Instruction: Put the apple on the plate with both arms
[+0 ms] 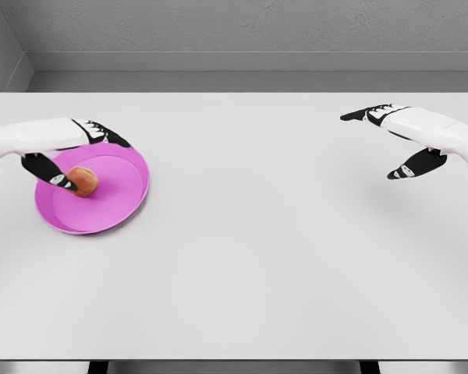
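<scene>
The apple (84, 181) sits on the pink plate (117, 202), in its left part, at the left side of the white table (249, 257). It looks round and a bit squashed, brown and orange, so it is hard to say which way it points; no stalk can be made out. The left hand (66, 156) is over the plate, and its black thumb tip touches the apple's left side and hides a bit of it. Its other fingers (109, 136) reach out past the apple, so it looks loose, not squeezing. The plate is smooth, round and flat with a low rim. The right hand (405, 140) hangs over the table far on the right, fingers spread, holding nothing; its arm is cut off at the edge
</scene>
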Controlling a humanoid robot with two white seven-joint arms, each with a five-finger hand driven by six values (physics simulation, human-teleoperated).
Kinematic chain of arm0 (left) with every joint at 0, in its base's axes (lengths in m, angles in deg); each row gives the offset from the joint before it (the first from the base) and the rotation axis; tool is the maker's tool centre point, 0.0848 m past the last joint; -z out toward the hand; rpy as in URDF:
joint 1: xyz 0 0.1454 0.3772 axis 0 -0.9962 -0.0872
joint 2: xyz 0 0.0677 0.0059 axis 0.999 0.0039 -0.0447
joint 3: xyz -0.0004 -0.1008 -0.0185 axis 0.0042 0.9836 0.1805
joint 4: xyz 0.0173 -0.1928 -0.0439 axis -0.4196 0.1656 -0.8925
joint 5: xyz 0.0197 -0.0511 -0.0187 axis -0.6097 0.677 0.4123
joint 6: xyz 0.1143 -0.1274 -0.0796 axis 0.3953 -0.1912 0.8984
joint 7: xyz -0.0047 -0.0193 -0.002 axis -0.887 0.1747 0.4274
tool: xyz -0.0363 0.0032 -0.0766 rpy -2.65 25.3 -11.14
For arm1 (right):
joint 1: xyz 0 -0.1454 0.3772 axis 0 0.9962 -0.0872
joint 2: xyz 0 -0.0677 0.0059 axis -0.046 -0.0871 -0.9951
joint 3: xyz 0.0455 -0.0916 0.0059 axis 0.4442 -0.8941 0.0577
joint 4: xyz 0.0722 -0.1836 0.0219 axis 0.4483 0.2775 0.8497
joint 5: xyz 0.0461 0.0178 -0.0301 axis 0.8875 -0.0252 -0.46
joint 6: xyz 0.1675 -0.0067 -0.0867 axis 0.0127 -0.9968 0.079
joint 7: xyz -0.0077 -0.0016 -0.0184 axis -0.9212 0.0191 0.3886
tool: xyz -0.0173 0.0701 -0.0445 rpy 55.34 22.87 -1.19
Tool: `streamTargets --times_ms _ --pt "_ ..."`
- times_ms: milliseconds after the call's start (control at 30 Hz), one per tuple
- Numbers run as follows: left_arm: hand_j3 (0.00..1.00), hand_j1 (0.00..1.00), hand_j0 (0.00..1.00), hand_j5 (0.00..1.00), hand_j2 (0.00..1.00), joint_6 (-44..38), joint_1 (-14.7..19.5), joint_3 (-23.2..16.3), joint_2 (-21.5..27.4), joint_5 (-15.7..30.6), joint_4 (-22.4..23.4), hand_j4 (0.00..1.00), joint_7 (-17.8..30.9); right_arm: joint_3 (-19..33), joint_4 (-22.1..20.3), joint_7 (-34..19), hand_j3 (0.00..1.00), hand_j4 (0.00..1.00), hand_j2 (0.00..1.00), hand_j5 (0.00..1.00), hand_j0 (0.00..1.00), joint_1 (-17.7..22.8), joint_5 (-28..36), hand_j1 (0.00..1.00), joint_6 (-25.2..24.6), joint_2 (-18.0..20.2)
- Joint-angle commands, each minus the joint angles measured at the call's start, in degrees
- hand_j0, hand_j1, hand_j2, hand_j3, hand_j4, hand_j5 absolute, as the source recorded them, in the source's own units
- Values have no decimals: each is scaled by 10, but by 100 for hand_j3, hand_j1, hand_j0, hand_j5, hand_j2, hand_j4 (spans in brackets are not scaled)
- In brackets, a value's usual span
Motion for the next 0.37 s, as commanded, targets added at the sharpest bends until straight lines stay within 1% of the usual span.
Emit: streamTargets --times_ms 0,67,267,333 --pt "100 100 100 100 100 -2 -1 11 4 15 32 100 0 0 0 0 100 100 100 100 100 0 2 100 -1 1" --pt "100 100 100 100 100 -2 -2 15 4 15 38 100 0 0 0 0 100 100 100 100 100 0 2 100 -1 1" --pt "100 100 100 100 100 -2 -9 16 3 16 38 100 0 0 0 0 100 100 100 100 100 0 1 100 -1 1" --pt "100 100 100 100 100 -2 -9 19 3 15 38 100 0 0 10 0 100 100 100 100 100 0 1 100 -1 0"
